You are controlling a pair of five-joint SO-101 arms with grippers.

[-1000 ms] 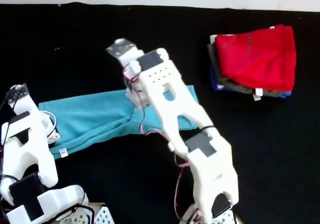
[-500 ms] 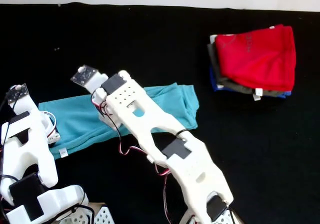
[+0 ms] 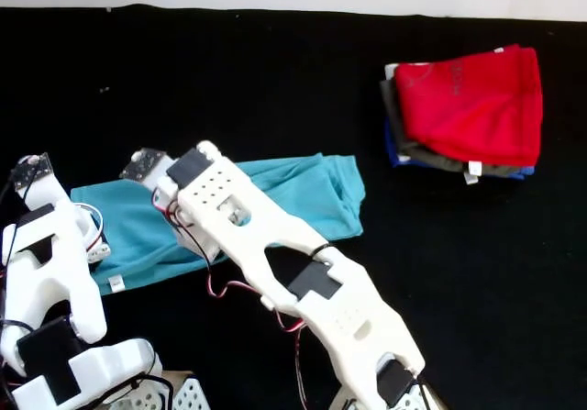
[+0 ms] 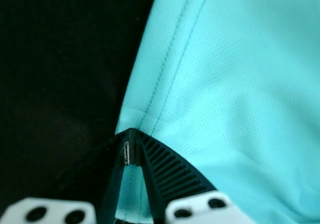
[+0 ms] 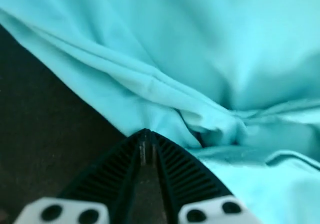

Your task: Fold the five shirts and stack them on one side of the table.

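On the teal shirt [image 3: 303,190], white tag [image 3: 116,282].

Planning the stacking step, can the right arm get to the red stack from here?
Probably yes: bare table lies between the right end effector and the stack, though it is shut on the teal shirt.

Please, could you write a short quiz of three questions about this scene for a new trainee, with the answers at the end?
1. Multiple choice: which colour is the top shirt of the stack? A) red B) teal C) white
2. True or false: the teal shirt lies on the stack.
3. Short answer: what does the left gripper pinch?
Key: 1 A; 2 false, it lies on the table apart from the stack; 3 the teal shirt's edge.
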